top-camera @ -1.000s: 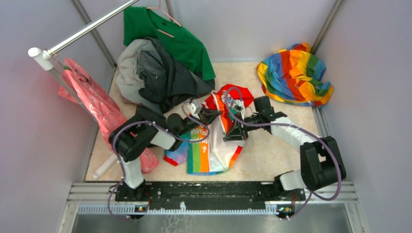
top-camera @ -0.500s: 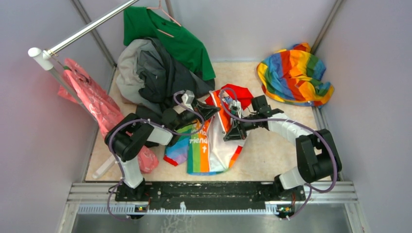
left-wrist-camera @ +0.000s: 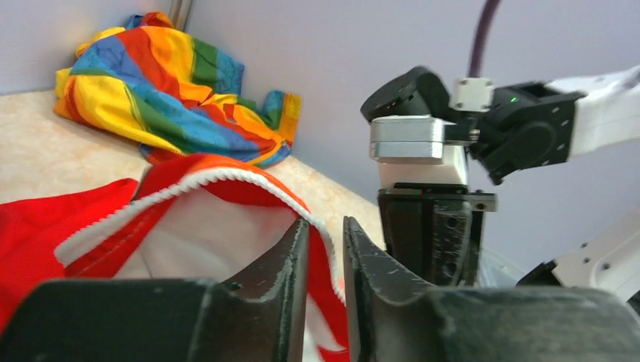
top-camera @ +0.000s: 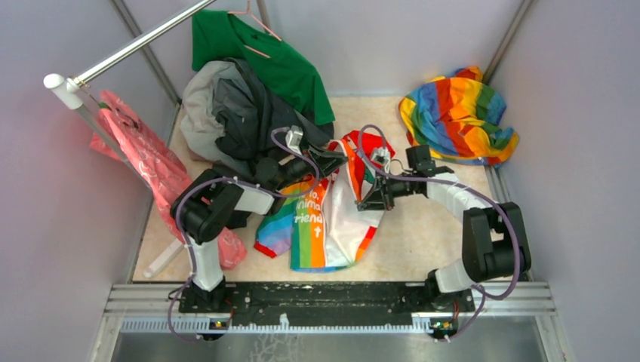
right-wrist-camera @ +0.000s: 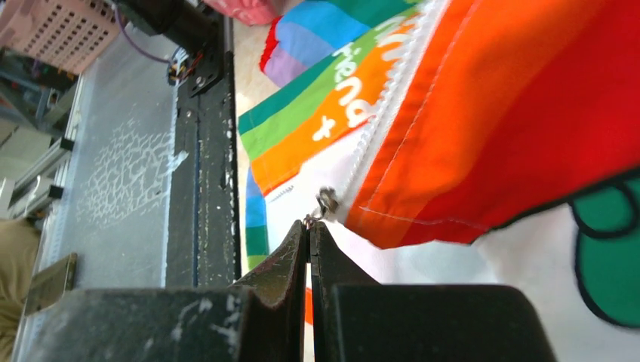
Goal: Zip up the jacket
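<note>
The jacket (top-camera: 341, 226) lies on the table's middle, white with rainbow panels, its red hood (top-camera: 361, 143) at the far end. My left gripper (top-camera: 341, 160) is at the collar. In the left wrist view its jaws (left-wrist-camera: 326, 230) stand a narrow gap apart, and the red zipper strip with white teeth (left-wrist-camera: 226, 178) runs into that gap. My right gripper (top-camera: 365, 204) is at the jacket's front edge. In the right wrist view it (right-wrist-camera: 309, 226) is shut on the small metal zipper pull (right-wrist-camera: 326, 201) at the end of the white teeth (right-wrist-camera: 386, 113).
A rainbow cloth (top-camera: 456, 113) lies at the back right. A dark grey garment (top-camera: 249, 121) and a green shirt (top-camera: 260, 56) are piled at the back left under a rail (top-camera: 136, 45). A pink bag (top-camera: 143, 162) hangs at the left.
My left gripper has moved up and slightly away along the collar, and its jaws have parted a little. My right gripper has shifted slightly right and away with the zipper pull.
</note>
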